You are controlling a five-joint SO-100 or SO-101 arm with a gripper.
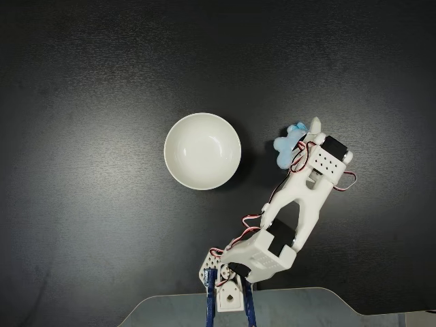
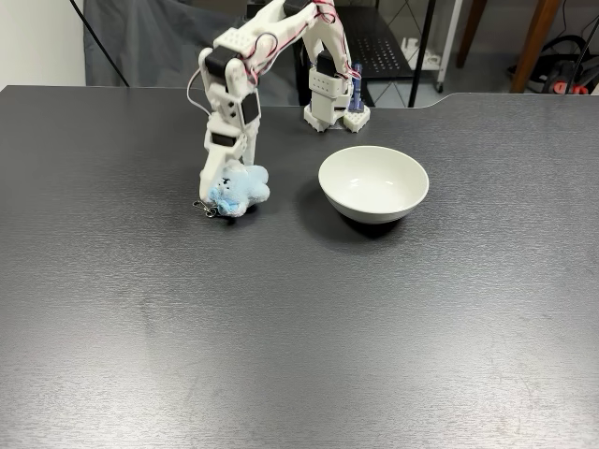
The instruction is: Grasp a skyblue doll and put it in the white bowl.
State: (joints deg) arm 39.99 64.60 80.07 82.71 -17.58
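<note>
The skyblue doll [image 1: 287,144] [image 2: 240,191] is a small fluffy plush to the right of the white bowl [image 1: 202,150] in a fixed view from above. My gripper [image 1: 304,134] [image 2: 223,180] points down onto the doll, its white fingers [image 2: 211,172] wide open. The doll sits at table level, with its metal ring [image 2: 206,208] touching the surface. In a fixed view from the front, the bowl [image 2: 373,182] stands empty, about a doll's width from the doll. My fingertips are on either side of the plush.
The arm's base [image 1: 228,283] [image 2: 332,103] is mounted at the table edge behind the bowl. The dark table [image 2: 299,337] stretches wide and bare in front. Chair and table legs stand beyond the far edge.
</note>
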